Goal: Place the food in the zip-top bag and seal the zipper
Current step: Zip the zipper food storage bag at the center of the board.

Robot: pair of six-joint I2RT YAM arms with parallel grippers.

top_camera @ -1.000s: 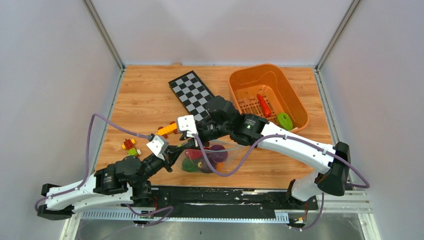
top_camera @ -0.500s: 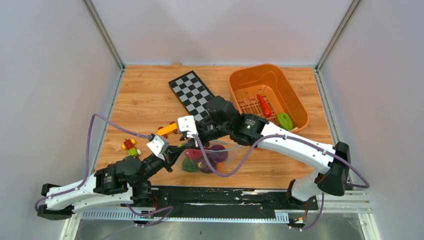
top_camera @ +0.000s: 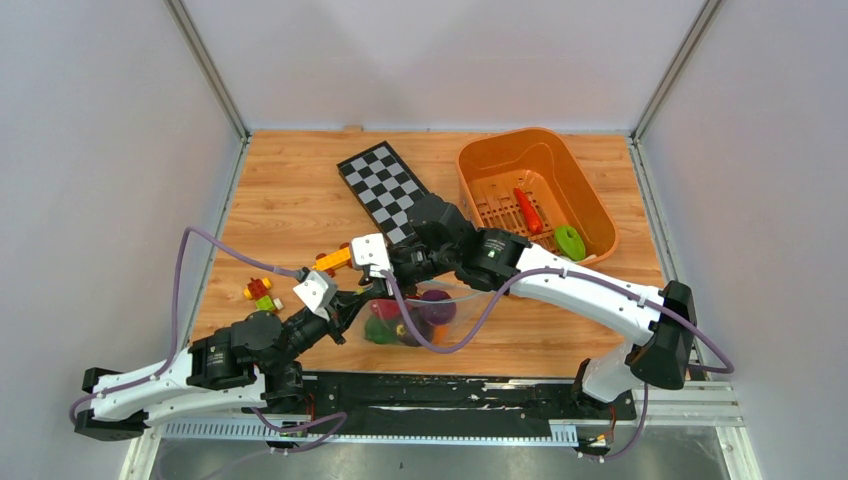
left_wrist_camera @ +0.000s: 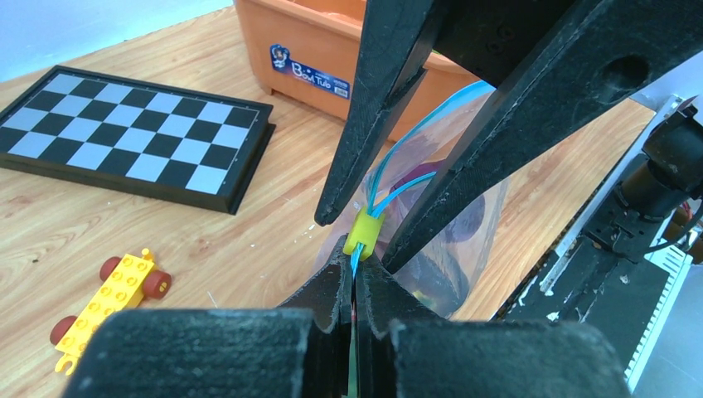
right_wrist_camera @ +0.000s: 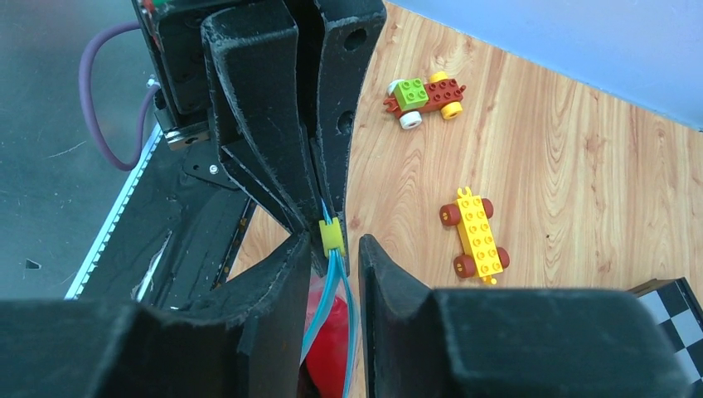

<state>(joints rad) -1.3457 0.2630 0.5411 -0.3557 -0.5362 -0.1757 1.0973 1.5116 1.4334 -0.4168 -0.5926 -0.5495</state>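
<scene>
On the desk (top_camera: pixel 290 205), near middle, I am sealing the zip-top bag (left_wrist_camera: pixel 485 207) with the food (top_camera: pixel 437 306) lying inside it.
I am pinching the zipper (left_wrist_camera: pixel 404 185) flat at its left end in the left gripper (left_wrist_camera: pixel 354 274), while the right gripper (right_wrist_camera: pixel 332 249) is straddling the yellow slider (left_wrist_camera: pixel 365 231), jaws narrowly parted and not visibly clamped. I judge it should be closing on the slider, then pulling straight along the strip away from the left gripper, with the strip taut so the track is not buckling. The bag is thin, clear, crinkly film; the food is glossy rounded plastic, purple, red and green; the zipper is a slim light-blue strip, its halves splaying beyond the small, hard slider.
</scene>
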